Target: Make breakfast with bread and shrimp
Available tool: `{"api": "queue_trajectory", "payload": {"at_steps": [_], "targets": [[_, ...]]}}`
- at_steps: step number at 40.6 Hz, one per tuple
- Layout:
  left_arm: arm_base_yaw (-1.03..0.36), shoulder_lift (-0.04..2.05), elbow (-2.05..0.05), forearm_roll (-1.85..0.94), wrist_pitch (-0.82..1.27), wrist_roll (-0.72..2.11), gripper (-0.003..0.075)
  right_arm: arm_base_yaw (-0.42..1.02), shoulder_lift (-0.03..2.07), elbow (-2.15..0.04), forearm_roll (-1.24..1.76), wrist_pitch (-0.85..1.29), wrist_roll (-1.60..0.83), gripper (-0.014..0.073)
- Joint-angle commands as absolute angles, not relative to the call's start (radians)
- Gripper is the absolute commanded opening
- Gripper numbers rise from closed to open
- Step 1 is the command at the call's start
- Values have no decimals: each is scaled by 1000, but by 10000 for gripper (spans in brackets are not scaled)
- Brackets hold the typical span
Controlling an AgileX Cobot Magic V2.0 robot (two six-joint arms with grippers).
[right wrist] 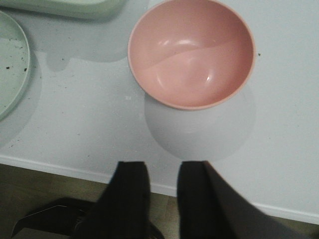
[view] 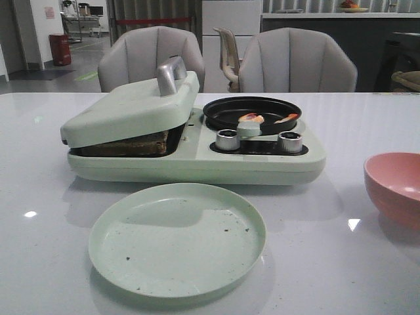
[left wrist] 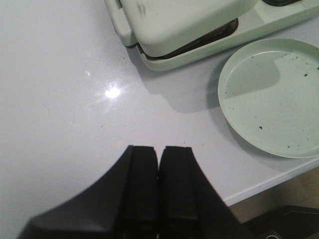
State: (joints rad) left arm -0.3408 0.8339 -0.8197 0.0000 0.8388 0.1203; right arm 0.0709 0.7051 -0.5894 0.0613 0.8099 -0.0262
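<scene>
Jaws: left gripper (left wrist: pixel 158 186) pressed together, empty; right gripper (right wrist: pixel 164 199) parted, empty. Bread (view: pixel 128 143) under the sandwich press lid (view: pixel 131 108): likely soft, crushable, take by crust. Shrimp (view: pixel 251 119) in the black pan (view: pixel 252 111): small, probably slippery, pinch gently mid-curl

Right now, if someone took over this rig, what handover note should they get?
Left gripper: shut, empty, over bare table.
Right gripper: open, empty, near the pink bowl, which is empty.
Bread: under the breakfast maker's tilted lid.
Shrimp: in the black pan.
Green plate: only crumbs.
Left: plate the bread and shrimp.
</scene>
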Motion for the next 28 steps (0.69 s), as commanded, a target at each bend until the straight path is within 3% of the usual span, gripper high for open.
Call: {"api": "queue_trajectory", "payload": {"at_steps": [1,3,28], "targets": [[-348,828,-846,-9,778,118,100,67,695,-614,58,757,-22,87],[-348,828,-846,-9,780,118,100,67,695,-614,58,756,-22,26],[-348,828,-846,-11,804,14,100,67,695,-614,59,749,-22,45]]}}
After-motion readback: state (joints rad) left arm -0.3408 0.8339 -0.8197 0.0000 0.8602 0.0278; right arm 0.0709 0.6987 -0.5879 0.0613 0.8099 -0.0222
